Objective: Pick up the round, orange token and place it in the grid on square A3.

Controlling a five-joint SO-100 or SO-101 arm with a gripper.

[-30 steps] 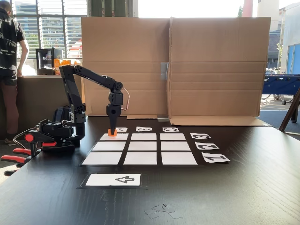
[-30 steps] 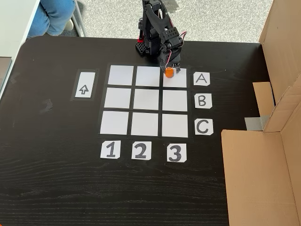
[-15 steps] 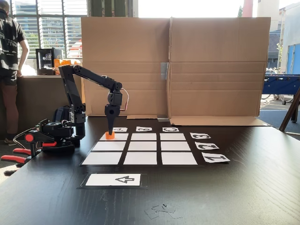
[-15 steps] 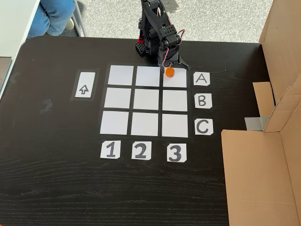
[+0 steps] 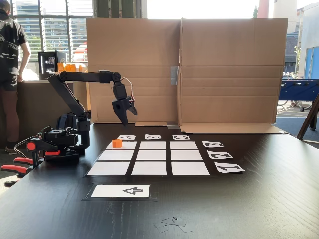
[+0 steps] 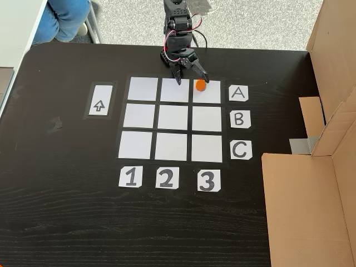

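The wide, dark wood-grain counter [image 6: 67, 222] carries everything, with a tall brown cardboard screen [image 5: 184, 69] standing along its far edge in the fixed view from the front. On the counter lies the grid [image 6: 173, 118], a three-by-three array of white paper cells with black gaps, edged by white letter cards A, B, C and number cards 1, 2, 3; a single white card with a black arrow [image 6: 99, 105] lies apart from it, to its left in the fixed view from above.

The black jointed robot arm [image 5: 75, 94] rises from its base at the counter's left in the front view, forearm stretched level, and the hand [image 5: 125, 118] hangs well above the grid, its two fingers spread apart and holding nothing.

Square A3 [image 6: 210, 95], the plain white corner cell beside the A card and in line with the 3 card, bears the token [image 6: 201, 85], a small, bright orange, flat-topped plastic cylinder. It stands upright near that cell's far edge, clear of the hand, so the placing looks done.

The token is likely light, stiff and rather smooth. Being short, it is best gripped across its curved sides low down, squarely, or it may squirt out or tip.
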